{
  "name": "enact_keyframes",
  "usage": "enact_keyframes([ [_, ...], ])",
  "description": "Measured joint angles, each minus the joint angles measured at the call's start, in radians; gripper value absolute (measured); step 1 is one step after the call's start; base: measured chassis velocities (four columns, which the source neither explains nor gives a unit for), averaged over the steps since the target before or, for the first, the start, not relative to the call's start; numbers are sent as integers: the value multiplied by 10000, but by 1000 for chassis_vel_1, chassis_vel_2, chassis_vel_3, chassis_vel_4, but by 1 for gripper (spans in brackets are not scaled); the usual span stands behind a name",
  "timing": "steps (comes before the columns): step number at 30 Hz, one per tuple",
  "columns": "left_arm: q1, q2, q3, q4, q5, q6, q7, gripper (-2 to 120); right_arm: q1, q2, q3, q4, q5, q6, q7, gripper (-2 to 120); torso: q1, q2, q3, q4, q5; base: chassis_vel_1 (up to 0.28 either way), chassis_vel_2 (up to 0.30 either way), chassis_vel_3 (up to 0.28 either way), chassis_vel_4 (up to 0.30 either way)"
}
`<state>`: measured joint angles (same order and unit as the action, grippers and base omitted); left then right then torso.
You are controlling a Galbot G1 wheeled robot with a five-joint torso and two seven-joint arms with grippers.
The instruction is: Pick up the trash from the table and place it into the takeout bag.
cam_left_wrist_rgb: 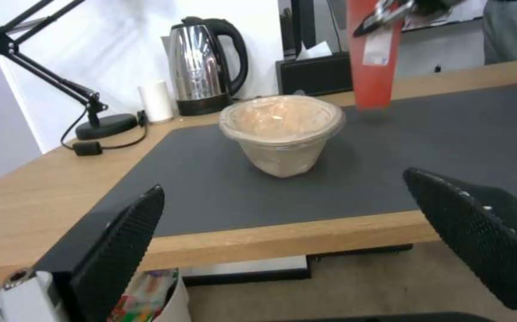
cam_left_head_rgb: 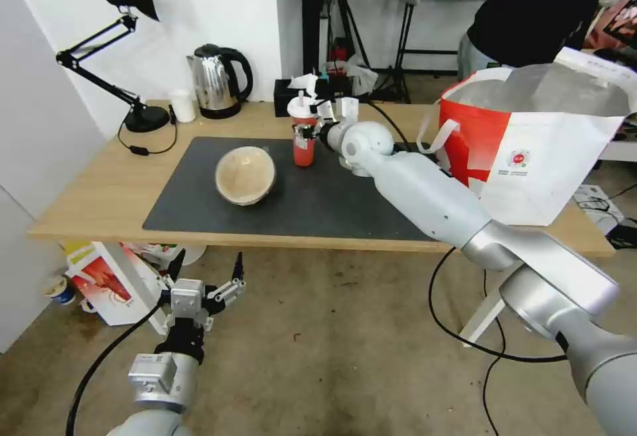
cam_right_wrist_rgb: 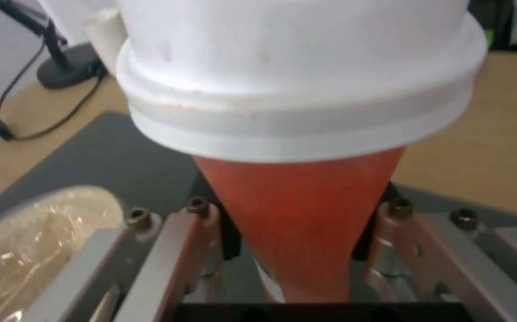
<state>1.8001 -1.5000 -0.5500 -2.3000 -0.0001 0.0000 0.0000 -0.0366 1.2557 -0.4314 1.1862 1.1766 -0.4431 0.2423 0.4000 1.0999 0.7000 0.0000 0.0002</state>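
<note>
On the table (cam_left_head_rgb: 99,190): one red cup (cam_left_head_rgb: 304,147), one tan bowl (cam_left_head_rgb: 245,174).

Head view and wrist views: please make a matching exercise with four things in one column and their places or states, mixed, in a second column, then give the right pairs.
Things:
1. red cup
2. tan bowl
3. takeout bag
4. left gripper

Places or states:
A. stands open at the table's right end
B. hangs open in front of the table's near edge, below the tabletop
C. sits free on the dark mat
D. held between the jaws of the right gripper

Pairs: 1-D, 2-C, 3-A, 4-B
</note>
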Motion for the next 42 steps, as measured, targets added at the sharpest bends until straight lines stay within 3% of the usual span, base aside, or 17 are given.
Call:
enact_keyframes([
  [5,0,0,0,0,0,0,0,100,448,-823,-66,1236,562,-80,359,18,1,0,0,-1,1,0,0,0,0],
  [9,0,0,0,0,0,0,0,100,1228,-2154,-107,2957,1533,-425,966,8,1,0,-1,4,-1,0,0,0,0],
  [11,0,0,0,0,0,0,0,100,1666,-2990,-110,3840,2244,-676,1553,7,1,1,-1,-8,1,0,0,0,0],
  [12,0,0,0,0,0,0,0,100,1666,-2990,-110,3840,2244,-676,1553,7,1,1,-1,-8,1,0,0,0,0],
  [15,0,0,0,0,0,0,0,100,2242,-4241,-102,5226,3173,-959,2434,7,1,1,-2,-2,1,0,0,0,0],
  [16,0,0,0,0,0,0,0,100,2242,-4241,-102,5226,3173,-959,2434,7,1,1,-2,-2,1,0,0,0,0],
  [20,1,0,0,0,0,0,1,100,2782,-5420,-127,6723,4051,-1327,3581,7,0,1,-2,-1,2,0,0,0,0],
  [28,0,0,0,0,0,0,0,100,3154,-6876,105,7708,4924,-1865,5101,7,0,3,-2,0,1,0,0,0,0],
  [33,0,0,0,0,0,0,0,100,2978,-8047,535,7854,5028,-2131,5193,7,0,3,-1,0,0,0,0,0,0],
  [42,0,0,0,0,0,0,0,100,2360,-9327,1239,7710,5054,-2246,5002,7,-1,3,-1,1,-4,0,0,0,0],
])
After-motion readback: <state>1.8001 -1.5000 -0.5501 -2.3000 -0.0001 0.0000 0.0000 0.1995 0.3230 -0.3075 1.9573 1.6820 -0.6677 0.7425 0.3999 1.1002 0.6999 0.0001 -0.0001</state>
